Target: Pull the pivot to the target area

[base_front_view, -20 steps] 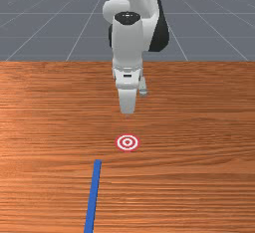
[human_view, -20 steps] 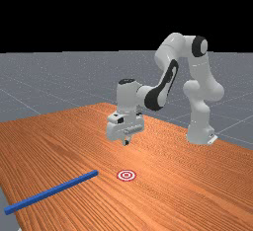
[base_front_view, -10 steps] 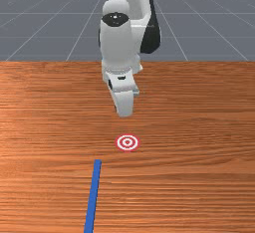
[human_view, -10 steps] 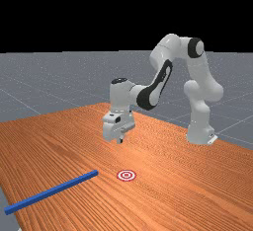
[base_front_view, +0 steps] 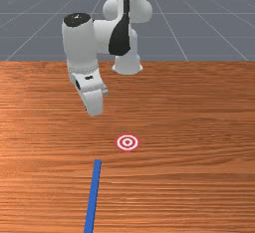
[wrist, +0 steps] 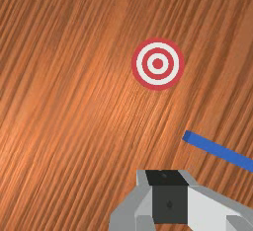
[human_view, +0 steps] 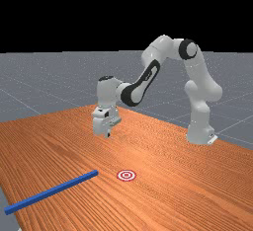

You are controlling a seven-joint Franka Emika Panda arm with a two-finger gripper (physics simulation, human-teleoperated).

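The end effector (human_view: 108, 134) is hanging above the counter (base_front_view: 199, 177), holding nothing, and whether it is open or closed I cannot tell. The blue bar (base_front_view: 93, 194), presumably the pivot, is lying flat below and beyond the end effector, farther from the arm base (human_view: 200, 129), with its near end pointing back toward that base. The target area (base_front_view: 127, 142) is sitting lower than the end effector, also farther out from the base, and off to the front view's right of it. The bar's near end is resting near the target but is not touching it.

The work seems to be standing at the approach, with the pull itself not yet under way. The next move is probably calling for travel outward over the bar, some turning to line up with it, and then lowering to take hold. Pulling would then be going toward the target, and a hold near one end could be letting the long bar swing.
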